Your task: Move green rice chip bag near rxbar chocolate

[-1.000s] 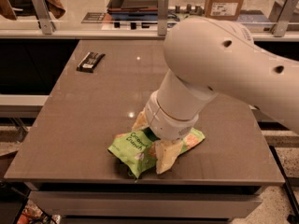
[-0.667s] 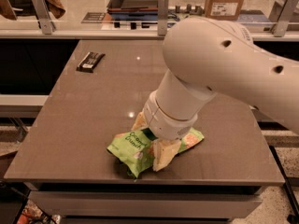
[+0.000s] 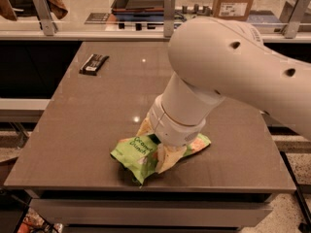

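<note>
The pincer (image 3: 164, 153) is sitting low on the green chip bag (image 3: 132, 150), which is lying right beneath it on the worktop (image 3: 87, 125). The arm is hiding the pincer's grip, so I cannot tell its state. The black bar (image 3: 94, 63) is lying well apart, far beyond the pincer to its left.

The word "Crunch" can be read on the green rice chip bag (image 3: 132, 153) beneath the gripper (image 3: 160, 149).

The tool (image 3: 164, 155) is down near the front of the worktop (image 3: 97, 130), partly hidden beneath the bulky white wrist of the arm (image 3: 228, 76), which also covers the middle of the green rice chip bag (image 3: 133, 152). The arm is cut off at the right edge. The lettering on the rxbar chocolate (image 3: 94, 64) is too small to read.
</note>
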Robot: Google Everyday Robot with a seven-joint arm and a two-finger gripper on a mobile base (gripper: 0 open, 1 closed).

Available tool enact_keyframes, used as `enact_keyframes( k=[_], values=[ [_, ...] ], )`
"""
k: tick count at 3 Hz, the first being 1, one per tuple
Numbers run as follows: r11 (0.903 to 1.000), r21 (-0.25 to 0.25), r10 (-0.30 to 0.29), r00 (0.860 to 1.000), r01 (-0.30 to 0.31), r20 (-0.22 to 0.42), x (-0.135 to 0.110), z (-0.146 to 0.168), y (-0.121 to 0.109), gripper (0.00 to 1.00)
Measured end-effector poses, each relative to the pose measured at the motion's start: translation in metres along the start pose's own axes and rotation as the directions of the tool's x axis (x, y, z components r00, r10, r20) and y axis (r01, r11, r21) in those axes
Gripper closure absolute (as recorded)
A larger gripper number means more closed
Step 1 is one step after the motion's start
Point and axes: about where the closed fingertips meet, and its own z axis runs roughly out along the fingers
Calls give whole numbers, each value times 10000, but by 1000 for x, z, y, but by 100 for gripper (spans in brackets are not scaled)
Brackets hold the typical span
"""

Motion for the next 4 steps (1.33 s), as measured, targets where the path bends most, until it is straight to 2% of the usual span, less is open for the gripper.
enact_keyframes(
  k=[1, 2, 3, 4],
  values=[
    [10000, 1, -2, 10000, 2, -1, 0, 0, 0, 100],
    [9993, 14, -374, 9988, 374, -332, 1, -6, -22, 100],
    [9942, -54, -1074, 9891, 1074, -1008, 1, -19, -61, 100],
    [9806, 73, -1910, 9636, 1958, -1872, 6, -39, -110, 100]
  ],
)
